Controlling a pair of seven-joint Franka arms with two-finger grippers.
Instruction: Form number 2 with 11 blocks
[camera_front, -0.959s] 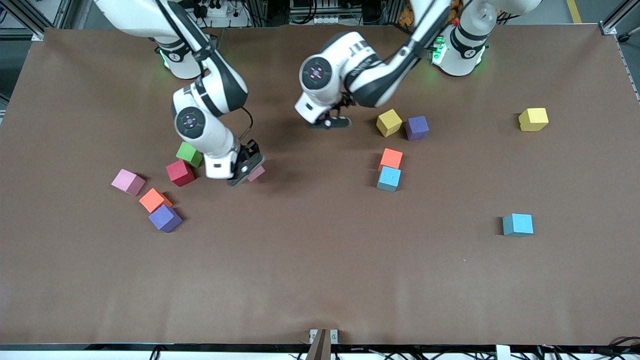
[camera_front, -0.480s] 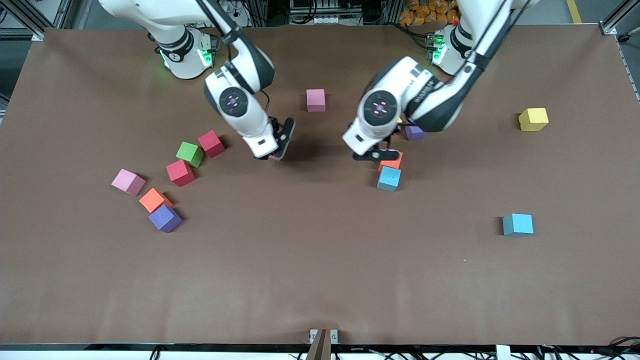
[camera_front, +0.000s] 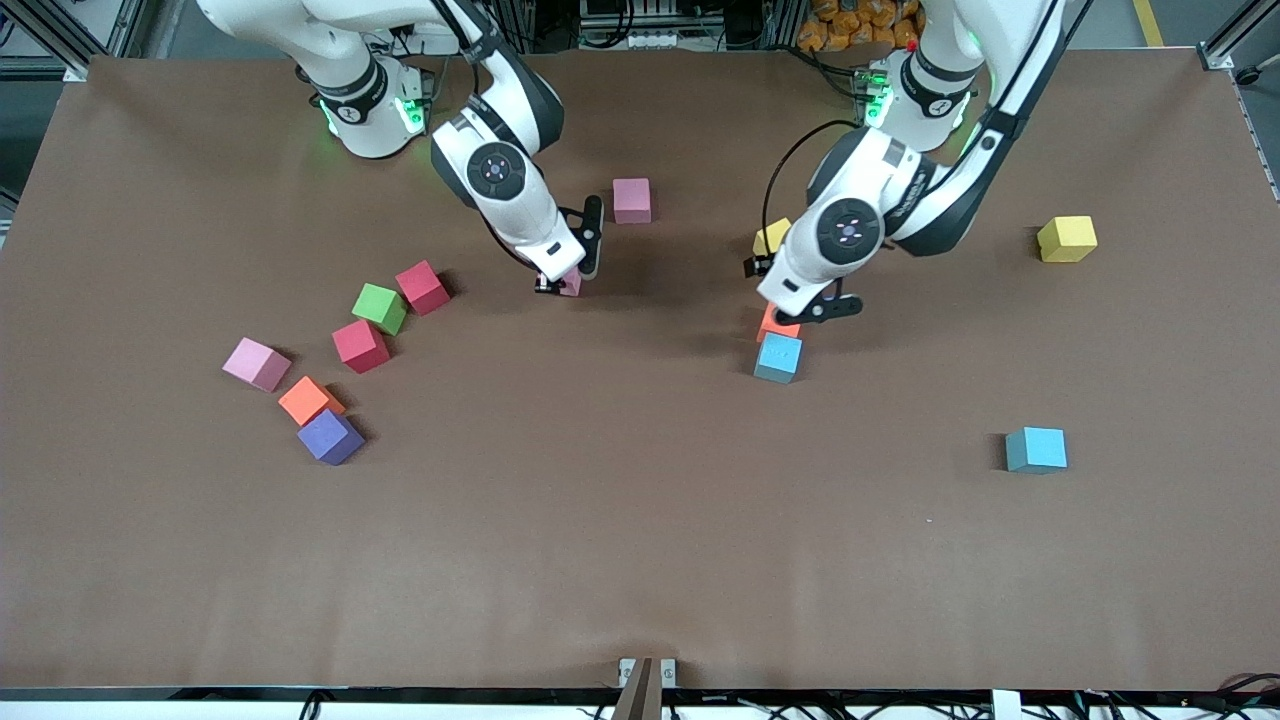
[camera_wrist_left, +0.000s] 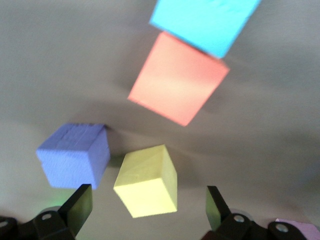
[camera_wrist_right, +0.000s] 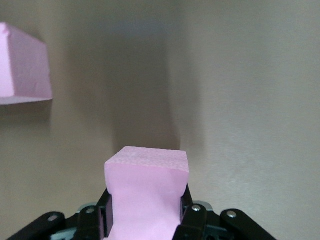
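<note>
Two grippers over the brown table (camera_front: 640, 560), one carrying a pink block, the other empty.

My right gripper (camera_front: 568, 272) was clamped tight on a pink block (camera_wrist_right: 146, 192), holding it above the table near a second pink block (camera_front: 631, 200) that lay flat. My left gripper (camera_front: 815, 305) hung with its fingers (camera_wrist_left: 77, 206) spread wide and nothing between them, over an orange block (camera_wrist_left: 177, 77) that touched a light blue block (camera_front: 778, 357); a yellow block (camera_wrist_left: 147, 181) and a purple block (camera_wrist_left: 75, 155) sat just beside each other below my wrist, apparently not touching. Toward the right arm's end lay a third pink block (camera_front: 257, 363), another orange block (camera_front: 309, 400), another purple block (camera_front: 329, 436), two red blocks (camera_front: 360, 345) and the green cube (camera_front: 380, 307).
</note>
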